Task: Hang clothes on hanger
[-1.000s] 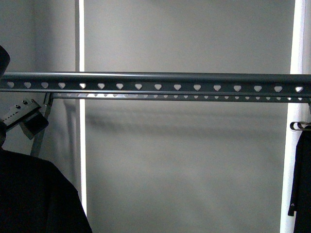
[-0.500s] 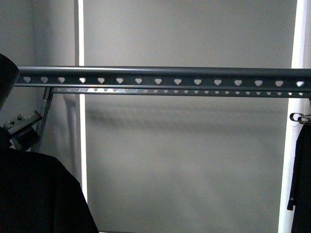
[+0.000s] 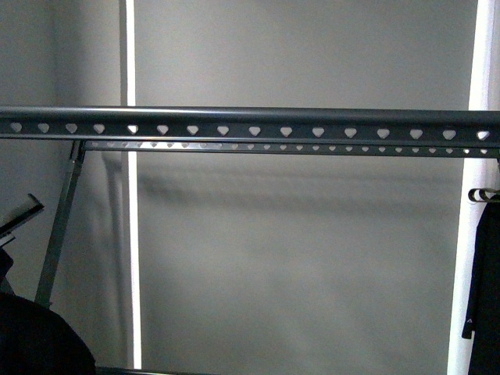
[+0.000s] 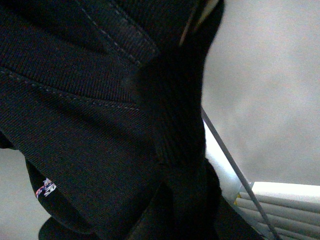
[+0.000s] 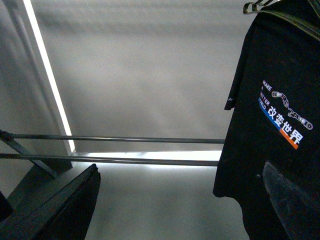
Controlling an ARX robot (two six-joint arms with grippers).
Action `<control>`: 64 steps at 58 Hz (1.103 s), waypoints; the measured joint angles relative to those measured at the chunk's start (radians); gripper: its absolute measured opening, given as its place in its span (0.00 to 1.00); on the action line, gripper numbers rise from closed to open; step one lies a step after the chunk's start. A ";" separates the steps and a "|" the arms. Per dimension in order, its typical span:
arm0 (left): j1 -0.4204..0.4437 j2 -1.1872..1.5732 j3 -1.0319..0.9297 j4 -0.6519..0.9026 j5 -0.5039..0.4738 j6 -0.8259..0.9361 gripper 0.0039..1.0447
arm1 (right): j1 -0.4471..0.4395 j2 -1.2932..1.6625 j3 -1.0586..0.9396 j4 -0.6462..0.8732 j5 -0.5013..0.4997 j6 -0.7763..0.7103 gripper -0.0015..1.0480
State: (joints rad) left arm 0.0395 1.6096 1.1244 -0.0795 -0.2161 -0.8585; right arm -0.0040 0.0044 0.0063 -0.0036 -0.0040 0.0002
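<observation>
The black short-sleeved T-shirt (image 4: 90, 145) is judged to be light, limp and without any stiffness. It will sag and fold wherever it is not supported, though the knit is unlikely to slide out of a firm pinch. A hold at the ribbed collar band (image 4: 60, 65) or along a shoulder seam is judged best: the cloth there is doubled and stitched, and the body can then drop straight.

The fabric is plain black with fine ribbing and pale lines of stitching. Only a small printed patch (image 4: 45, 188) in white, blue and red is seen at a fold.

The shirt is bunched right against the left wrist camera. In the front view it is seen as a dark mass low on the left, well below the long dark grey metal rail (image 3: 258, 117) with its row of heart-shaped holes, and beside the grey folding leg (image 3: 58, 226). It is not yet on the rail.

The left tool is hidden under the cloth, so it cannot be told whether it is spread or pinching. The right tool (image 5: 180, 167) is seen spread wide, with nothing between its fingers. Near it, a second black T-shirt (image 5: 270, 165) with a chain graphic hangs from a wire hook (image 5: 255, 6).
</observation>
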 joint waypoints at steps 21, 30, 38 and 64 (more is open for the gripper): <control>-0.008 -0.390 -0.318 0.013 0.493 0.434 0.04 | 0.000 0.000 0.000 0.000 0.000 0.000 0.93; 0.037 -0.492 -0.330 -0.183 0.748 0.739 0.04 | 0.000 0.000 0.000 0.000 0.000 0.000 0.93; 0.082 -0.516 -0.306 -0.357 0.891 1.069 0.04 | 0.000 0.000 0.000 0.000 0.000 0.000 0.93; -0.036 -0.331 -0.087 -0.338 0.908 2.218 0.04 | 0.000 0.000 0.000 0.000 0.000 0.000 0.93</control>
State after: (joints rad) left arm 0.0036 1.2789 1.0374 -0.4171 0.6922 1.3594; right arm -0.0040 0.0044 0.0063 -0.0036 -0.0040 0.0002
